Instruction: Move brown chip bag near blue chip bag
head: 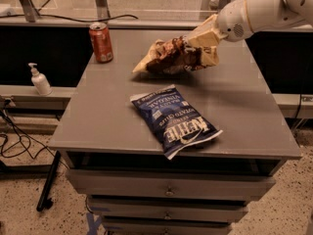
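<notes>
The brown chip bag is crinkled, dark brown in the middle with pale tan ends. It hangs just above the grey table, at the back middle. My gripper comes in from the upper right and is shut on the bag's right end. The blue chip bag lies flat near the table's front middle, navy with white lettering. The brown bag is a short way behind it, not touching.
A red soda can stands at the table's back left corner. A white pump bottle sits on a ledge left of the table. Drawers are below the tabletop. Cables lie on the floor at left.
</notes>
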You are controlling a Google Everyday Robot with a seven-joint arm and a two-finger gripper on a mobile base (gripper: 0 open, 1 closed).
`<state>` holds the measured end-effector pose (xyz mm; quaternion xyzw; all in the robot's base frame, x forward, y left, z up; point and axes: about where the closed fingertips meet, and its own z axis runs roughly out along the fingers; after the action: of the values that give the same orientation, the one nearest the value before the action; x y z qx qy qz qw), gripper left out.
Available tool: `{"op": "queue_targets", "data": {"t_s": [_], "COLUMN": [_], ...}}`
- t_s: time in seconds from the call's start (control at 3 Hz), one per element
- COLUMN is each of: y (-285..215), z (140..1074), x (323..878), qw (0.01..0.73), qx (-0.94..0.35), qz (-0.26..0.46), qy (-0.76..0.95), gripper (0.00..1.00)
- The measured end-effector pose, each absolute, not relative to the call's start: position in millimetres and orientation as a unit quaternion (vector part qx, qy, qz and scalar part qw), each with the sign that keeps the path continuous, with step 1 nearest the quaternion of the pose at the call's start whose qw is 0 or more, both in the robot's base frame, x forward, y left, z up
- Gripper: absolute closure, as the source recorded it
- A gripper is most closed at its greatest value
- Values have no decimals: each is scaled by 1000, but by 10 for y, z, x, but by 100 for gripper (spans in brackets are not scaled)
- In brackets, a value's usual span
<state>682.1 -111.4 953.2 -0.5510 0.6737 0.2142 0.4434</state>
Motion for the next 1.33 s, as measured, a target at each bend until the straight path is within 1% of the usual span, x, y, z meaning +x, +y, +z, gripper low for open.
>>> {"op": "queue_targets", "data": {"t_s": [0.67,1.0,1.33], "y": [-527,-286,-165], "z": [9464,9442,9435], "x": [6195,5974,5746], "qw": [403,380,362], "qx": [-673,-722,-768], "qz": [333,321,240], "qy": [524,481,471], "gripper": [100,100,82]}}
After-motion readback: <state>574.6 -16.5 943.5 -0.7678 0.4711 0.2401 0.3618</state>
